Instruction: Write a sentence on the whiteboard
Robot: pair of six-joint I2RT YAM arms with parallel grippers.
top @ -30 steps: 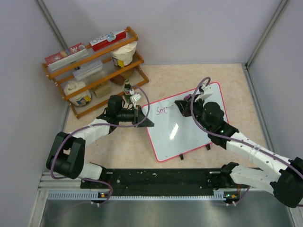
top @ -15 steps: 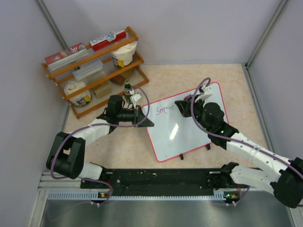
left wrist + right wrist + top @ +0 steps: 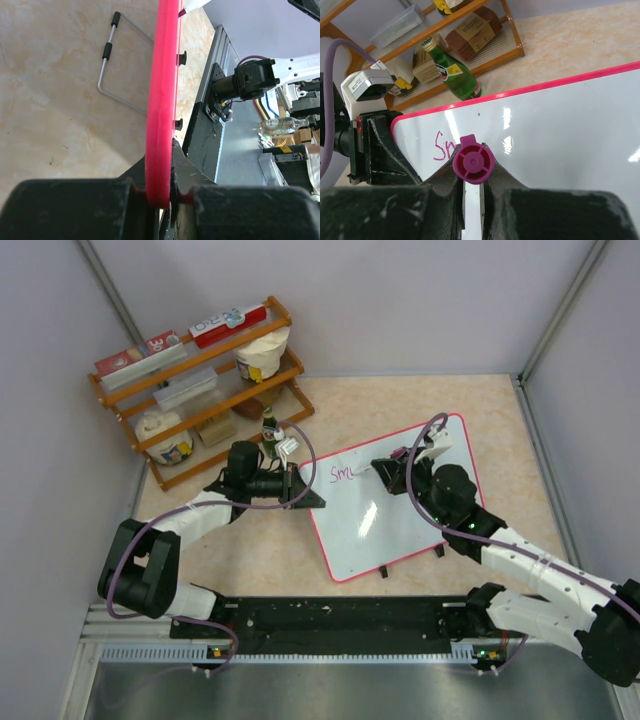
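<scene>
The whiteboard, glossy white with a red-pink frame, stands tilted on the table right of centre. My left gripper is shut on its left edge; in the left wrist view the red frame runs between the jaws of the left gripper. My right gripper is shut on a marker with a magenta end, held by the right gripper against the board. The sentence is a few pink letters near the board's upper left corner, reading "Sm" before the marker hides the rest.
A wooden rack with boxes and jars stands at the back left. A green bottle stands beside it, just behind the left gripper. The board's wire stand rests on the table behind the board. Enclosure walls close in at the left, back and right.
My right gripper has shifted a little down the board with the marker, and the pink writing has grown slightly. The left arm and the board have not moved.
</scene>
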